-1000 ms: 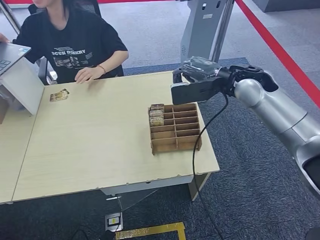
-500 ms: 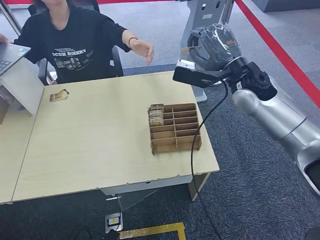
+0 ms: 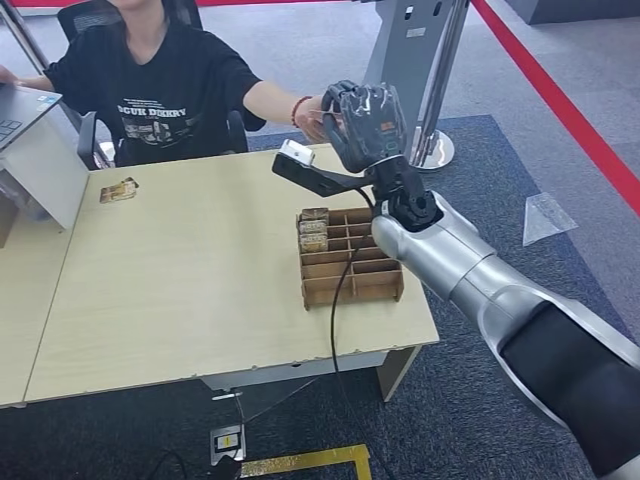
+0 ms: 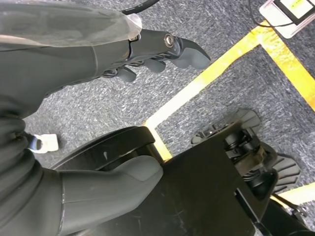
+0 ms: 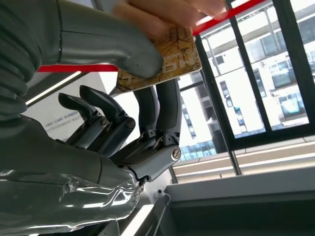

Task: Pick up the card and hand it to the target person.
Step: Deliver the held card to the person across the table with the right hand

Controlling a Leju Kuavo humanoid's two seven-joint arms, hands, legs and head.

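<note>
Right hand (image 3: pixel 362 122): raised above the far edge of the table (image 3: pixel 189 300), near its far right corner, meeting the person's hand (image 3: pixel 311 116).
Right fingers (image 5: pixel 148 105): clamped on the card (image 5: pixel 174 56), thumb pressing one face, darker fingers behind the other.
Card: gold-brown and patterned, held off the table in the right hand; the person's fingers (image 5: pixel 174 12) touch its free edge.
Person (image 3: pixel 162 90): seated behind the far edge in a black printed T-shirt, one arm stretched out toward the right hand.
Left hand (image 4: pixel 93 147): hanging over grey carpet with a yellow floor line (image 4: pixel 208 78); fingers apart, nothing in them.
Wooden tray (image 3: pixel 370 285): divided, near the right edge of the table; cards stacked in its far left compartments.
Spare card (image 3: pixel 118 190): flat near the far left corner of the table.
Laptop (image 3: pixel 23 108): open, beyond the far left corner.
</note>
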